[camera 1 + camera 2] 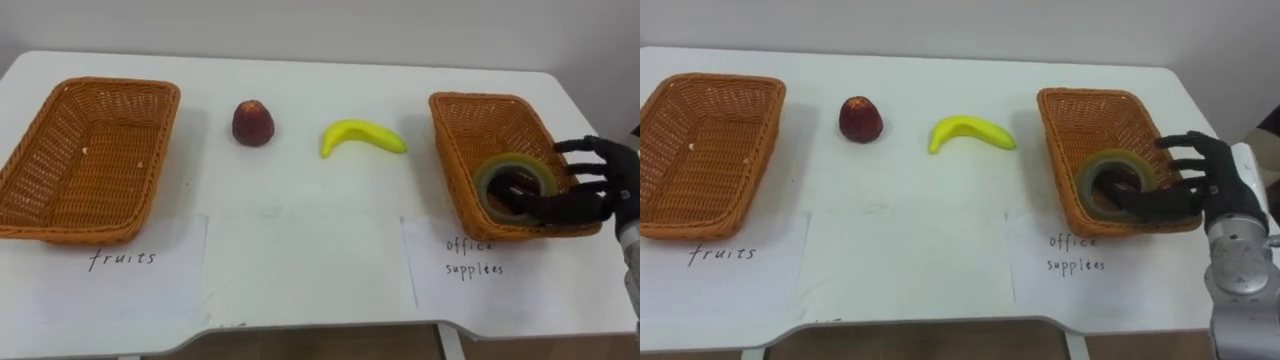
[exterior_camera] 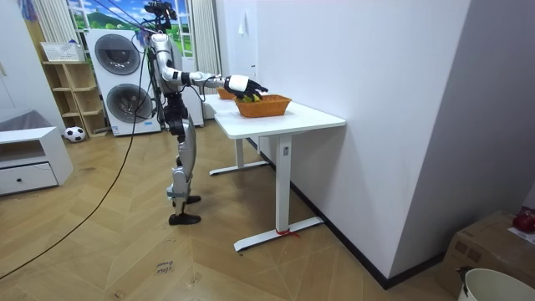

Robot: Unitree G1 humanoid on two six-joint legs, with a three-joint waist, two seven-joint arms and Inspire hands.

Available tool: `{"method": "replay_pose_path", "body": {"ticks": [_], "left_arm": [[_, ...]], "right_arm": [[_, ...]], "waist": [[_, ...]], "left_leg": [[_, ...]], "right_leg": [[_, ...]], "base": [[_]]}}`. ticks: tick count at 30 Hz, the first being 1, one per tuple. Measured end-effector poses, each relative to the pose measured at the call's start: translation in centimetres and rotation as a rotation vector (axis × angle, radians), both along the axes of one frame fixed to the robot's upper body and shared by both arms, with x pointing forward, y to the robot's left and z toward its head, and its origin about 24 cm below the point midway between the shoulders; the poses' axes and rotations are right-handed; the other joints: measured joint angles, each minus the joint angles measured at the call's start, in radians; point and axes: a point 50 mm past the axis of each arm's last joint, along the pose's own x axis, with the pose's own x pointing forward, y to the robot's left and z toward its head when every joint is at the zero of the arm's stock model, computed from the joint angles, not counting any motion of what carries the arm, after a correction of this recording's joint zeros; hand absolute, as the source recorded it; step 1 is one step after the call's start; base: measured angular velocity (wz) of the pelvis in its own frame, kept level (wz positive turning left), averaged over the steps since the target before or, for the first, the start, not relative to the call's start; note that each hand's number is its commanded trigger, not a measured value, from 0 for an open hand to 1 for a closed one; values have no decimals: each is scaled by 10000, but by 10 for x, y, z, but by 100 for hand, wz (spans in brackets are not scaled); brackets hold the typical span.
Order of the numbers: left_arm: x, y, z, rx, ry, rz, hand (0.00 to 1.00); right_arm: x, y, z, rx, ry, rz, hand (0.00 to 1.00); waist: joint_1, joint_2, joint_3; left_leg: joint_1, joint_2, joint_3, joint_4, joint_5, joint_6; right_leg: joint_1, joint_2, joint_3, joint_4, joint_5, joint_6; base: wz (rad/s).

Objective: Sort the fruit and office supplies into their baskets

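Right hand [image 1: 603,190], seen from the head: you have it at the near right corner of the right basket [image 1: 455,140]. Its upper fingers [image 1: 585,148] are spread wide and nearly straight, clear of everything. Its lower fingers lie across the near right rim of the tape roll [image 1: 497,172] and reach into the core. They touch the roll, and no closed grip on it shows.

The tape roll sits inside the right basket, in its near half. It is tipped so that its hole faces up and toward you.

The banana [image 1: 362,135] lies on the white table [image 1: 300,80], just left of the right basket. Its long axis runs left to right, its arch bows toward the far edge, and both tips turn toward the near side. The red apple [image 1: 253,122] stands farther left, between the banana and the left basket [image 1: 40,150], touching neither. A sheet of paper [image 1: 150,270] with handwriting lies near each basket.

The room view adds what the eye views cannot give you. The robot stands upright at the table's long side, with washing machines [image 2: 117,58] behind it. Its right arm is stretched level, so the hand hangs over the basket.
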Motion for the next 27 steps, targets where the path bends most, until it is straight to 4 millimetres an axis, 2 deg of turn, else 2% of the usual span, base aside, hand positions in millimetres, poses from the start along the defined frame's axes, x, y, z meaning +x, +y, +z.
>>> {"method": "replay_pose_path", "body": {"ticks": [10,18,22,25,27], "left_arm": [[3,0,0,12,-65,-31,0],[21,2,5,140,-853,-196,0],[31,1,5,34,-1168,-101,0],[35,1,5,4,-1243,-109,0],[35,1,5,19,-1261,-125,0]], "right_arm": [[1,2,4,8,-112,164,0],[5,7,18,-90,-701,403,0],[7,8,22,-156,-849,472,0],[13,12,34,-224,-1326,649,0],[19,12,42,-316,-1603,704,0]], "waist": [[9,-70,-9],[87,-223,-8],[187,-186,16],[218,-83,82],[206,-61,83]], "left_leg": [[-23,2,2,-20,0,0],[-3,-4,0,-17,-1,2],[19,-5,7,-10,0,2],[25,0,35,-14,1,4],[-24,9,31,-18,1,4]], "right_leg": [[-90,-1,5,19,0,0],[-9,-10,-2,14,0,0],[-2,-10,7,22,0,0],[-29,-14,13,81,-1,1],[-101,-13,-14,156,-2,2]], "base": [[0],[0],[0],[-2],[0]]}}
